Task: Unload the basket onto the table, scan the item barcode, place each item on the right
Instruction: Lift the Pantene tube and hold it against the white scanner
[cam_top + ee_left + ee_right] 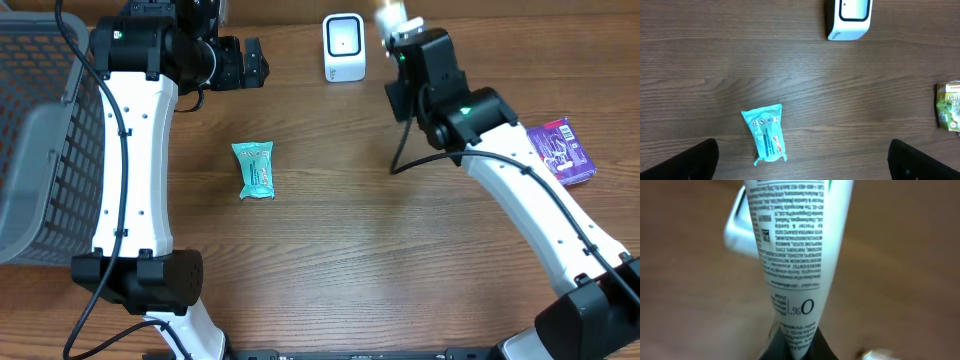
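At the table's far edge, just right of the scanner (344, 47), the right gripper (405, 38) is clamped on the narrow end of a white tube (390, 14); the tube's long axis runs straight out from the fingers, away from the robot, with its printed side facing the wrist camera (no barcode bars legible there); the right arm is nearer the scanner, so the tube likely needs swinging left; the left gripper (250, 62) hangs spread wide and empty.

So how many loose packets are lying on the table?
3: a teal packet in the middle, a purple packet far right, and a green packet at the left wrist view's right edge. Others may be hidden.
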Robot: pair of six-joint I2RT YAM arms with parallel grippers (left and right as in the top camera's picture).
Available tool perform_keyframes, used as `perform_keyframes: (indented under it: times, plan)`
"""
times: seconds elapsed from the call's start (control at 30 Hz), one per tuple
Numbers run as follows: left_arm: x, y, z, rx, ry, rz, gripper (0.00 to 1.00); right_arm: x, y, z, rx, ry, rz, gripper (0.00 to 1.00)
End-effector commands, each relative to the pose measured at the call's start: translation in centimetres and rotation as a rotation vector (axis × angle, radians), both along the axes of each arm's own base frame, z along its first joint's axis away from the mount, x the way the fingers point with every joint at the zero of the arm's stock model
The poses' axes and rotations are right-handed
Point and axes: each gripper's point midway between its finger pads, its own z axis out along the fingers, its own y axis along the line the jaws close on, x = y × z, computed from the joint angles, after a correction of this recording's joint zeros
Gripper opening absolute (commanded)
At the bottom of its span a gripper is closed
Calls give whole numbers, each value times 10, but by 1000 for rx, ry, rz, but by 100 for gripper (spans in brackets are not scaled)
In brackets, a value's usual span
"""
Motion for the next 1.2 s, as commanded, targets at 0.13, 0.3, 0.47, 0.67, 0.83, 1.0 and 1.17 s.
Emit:
perform_keyframes:
  times: [0.13, 0.3, 0.47, 0.67, 0.83, 1.0, 1.17]
  plan:
    - [0, -4, 5, 2, -18, -22, 100, 66, -22, 32, -586, -269, -59, 4]
    - [0, -4, 5, 2, -18, -22, 100, 96, -12, 20, -726, -339, -48, 4]
    - [0, -4, 5, 2, -18, -21, 100, 119, 0, 2, -834, -405, -19, 4]
    - [0, -4, 5, 2, -18, -22, 100, 138, 20, -31, -901, -454, 65, 4]
    - [0, -4, 5, 2, -18, -21, 100, 146, 31, -53, -882, -497, 93, 4]
    - [0, -4, 5, 2, -18, -21, 100, 151, 38, -83, -882, -491, 131, 4]
    - [0, -4, 5, 2, -18, -21, 100, 153, 40, -90, -877, -508, 129, 4]
